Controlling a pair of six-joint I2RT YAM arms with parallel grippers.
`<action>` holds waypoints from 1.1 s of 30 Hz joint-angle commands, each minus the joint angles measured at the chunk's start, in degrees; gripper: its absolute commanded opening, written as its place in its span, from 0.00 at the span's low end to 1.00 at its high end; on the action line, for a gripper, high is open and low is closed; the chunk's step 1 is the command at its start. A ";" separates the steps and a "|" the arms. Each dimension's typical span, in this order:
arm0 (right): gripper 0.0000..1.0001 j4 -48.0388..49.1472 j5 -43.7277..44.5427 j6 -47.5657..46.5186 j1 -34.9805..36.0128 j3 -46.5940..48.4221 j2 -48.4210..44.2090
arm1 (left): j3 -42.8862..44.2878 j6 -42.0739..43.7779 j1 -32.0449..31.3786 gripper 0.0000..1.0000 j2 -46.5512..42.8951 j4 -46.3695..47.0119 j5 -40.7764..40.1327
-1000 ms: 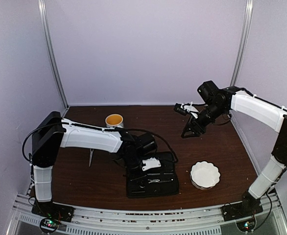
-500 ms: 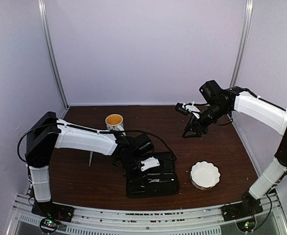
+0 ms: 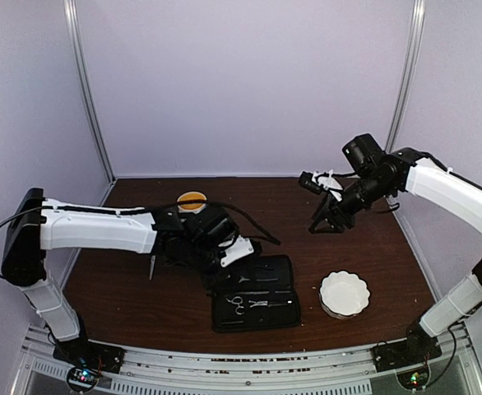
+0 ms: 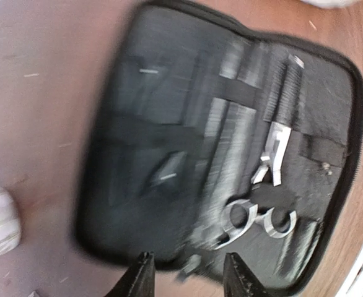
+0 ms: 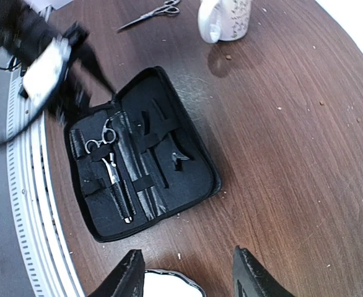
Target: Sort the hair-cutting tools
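Black rectangular zip case [image 3: 267,270] opened flat at the near centre of the brown table [image 3: 389,255].
One pair of slim silver scissors [image 5: 104,139] is strapped in its near half; the other silver pair [image 3: 153,265] is laid at the left, near the white patterned mug [image 3: 192,202]. The left gripper [image 4: 188,281] at the case's far-left corner and the raised right gripper [image 5: 188,272] at far right are both parted, with nothing gripped.

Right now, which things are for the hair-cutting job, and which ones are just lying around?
For the job:
- packed scissors in the black case
- loose scissors near the mug
- small black clip
- black case, which holds the tools

Just lying about:
- mug
- white bowl
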 commanded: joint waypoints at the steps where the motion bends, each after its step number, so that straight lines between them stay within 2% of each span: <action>1: 0.50 1.01 -2.45 -3.10 3.37 -4.02 -3.99 | -2.38 -4.02 3.08 0.42 -6.91 0.04 -10.53; 4: 0.51 -0.57 -5.02 -8.34 8.74 -7.69 -4.83 | -4.50 -8.10 5.43 0.43 -10.56 0.55 -16.29; 6: 0.51 1.76 -4.46 -8.60 14.29 -12.20 -6.10 | -6.27 -10.86 6.86 0.45 -12.49 1.71 -17.39; 9: 0.50 9.99 1.50 -5.69 22.83 -18.49 -5.98 | -8.82 -16.51 8.91 0.52 -14.27 2.14 -21.13; 13: 0.48 13.51 8.25 -1.93 30.62 -18.90 0.70 | -10.52 -26.85 11.47 0.62 -14.80 -0.79 -28.50; 18: 0.47 16.62 14.16 -1.17 35.56 -17.89 8.22 | -13.76 -33.29 13.77 0.63 -15.27 -1.89 -28.68; 20: 0.45 16.06 15.25 -1.42 37.03 -16.29 10.66 | -15.45 -35.13 14.48 0.59 -15.78 -1.48 -28.15; 23: 0.42 16.05 17.75 -0.97 38.47 -14.80 13.34 | -18.37 -35.96 15.46 0.52 -16.80 0.57 -26.47; 33: 0.28 15.86 25.91 0.37 39.06 -9.44 21.23 | -21.25 -34.51 16.75 0.48 -15.78 4.62 -24.14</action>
